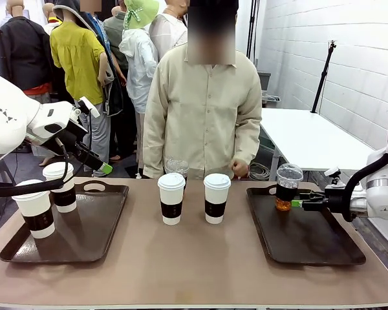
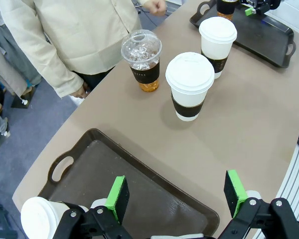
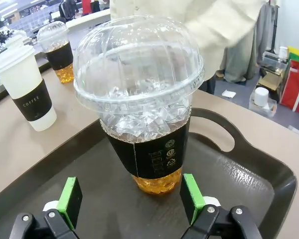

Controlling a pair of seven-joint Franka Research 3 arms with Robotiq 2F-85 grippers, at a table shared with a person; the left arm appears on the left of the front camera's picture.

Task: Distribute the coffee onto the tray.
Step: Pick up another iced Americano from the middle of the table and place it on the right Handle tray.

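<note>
On the right tray [image 1: 310, 242] we see a clear dome-lidded cup [image 1: 288, 187] of amber drink and ice standing upright near the far handle. Our right gripper [image 1: 297, 203] sits low beside it with its jaws spread wide and gripping nothing. In the right wrist view the cup stands between the green pads [image 3: 71, 199], one pad plainly apart from it and the other close to its base; we cannot tell whether that one touches.

Across on the left tray [image 1: 94, 226] two coffees stand upright: the front paper cup [image 1: 35, 210] and, just behind it, the rear paper cup [image 1: 61, 188], both white-lidded with dark sleeves. Our left gripper [image 1: 105, 168] hangs above this tray, and its wrist view shows the jaws wide with nothing between them.

Between the trays, on the bare table [image 1: 181, 265], the left middle paper cup [image 1: 171, 199] and the right middle paper cup [image 1: 216, 198] stand side by side, a little apart. Behind them, near the far edge, is the second clear cup [image 1: 176, 166], just in front of the person. The person's hand [image 1: 239, 169] is closed in a fist at that far edge.
</note>
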